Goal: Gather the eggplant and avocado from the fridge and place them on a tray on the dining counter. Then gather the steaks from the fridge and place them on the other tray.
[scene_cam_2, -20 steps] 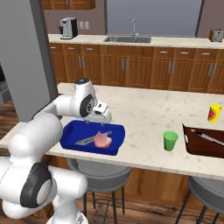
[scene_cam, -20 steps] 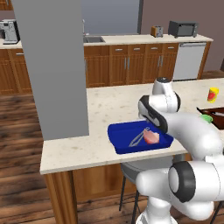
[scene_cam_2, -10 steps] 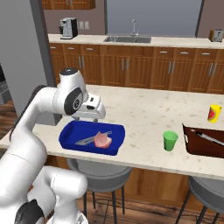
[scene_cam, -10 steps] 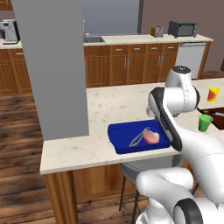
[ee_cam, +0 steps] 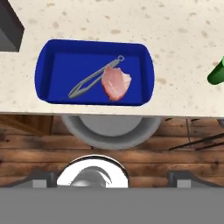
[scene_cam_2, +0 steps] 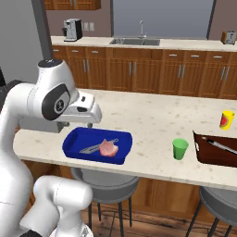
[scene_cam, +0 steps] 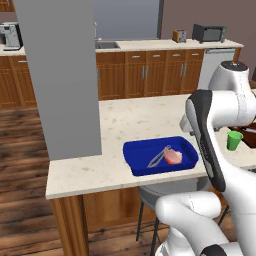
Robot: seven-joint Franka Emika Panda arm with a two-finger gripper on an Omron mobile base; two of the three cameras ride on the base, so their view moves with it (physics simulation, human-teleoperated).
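The other tray (ee_cam: 94, 72), deep and bright blue, lies on the dining counter (ee_cam: 175, 35) near its front edge. One pale pink steak (ee_cam: 115, 83) rests in it beside grey metal tongs (ee_cam: 92, 81). My gripper (ee_cam: 111, 178) hangs high above the tray's near side, open and empty, with its dark fingertips (ee_cam: 40, 177) far apart. The blue tray (scene_cam_2: 97, 146) and the steak (scene_cam_2: 109, 149) also show in the right base view. The flat brown tray (scene_cam_2: 217, 150) sits at the counter's right end. The eggplant, the avocado and the fridge are out of view.
A green cup (scene_cam_2: 179, 149) stands between the two trays and a yellow container (scene_cam_2: 226, 120) behind the brown one. Grey stools (scene_cam_2: 106, 178) are tucked under the counter's front. A wide grey column (scene_cam: 65, 75) rises at the counter's left end. The wall counter with sink (scene_cam_2: 139, 41) runs behind.
My arm has lifted up and back from the blue tray, and the hand now hangs higher. The steak and tongs stay where they were. The gripper has stayed open.
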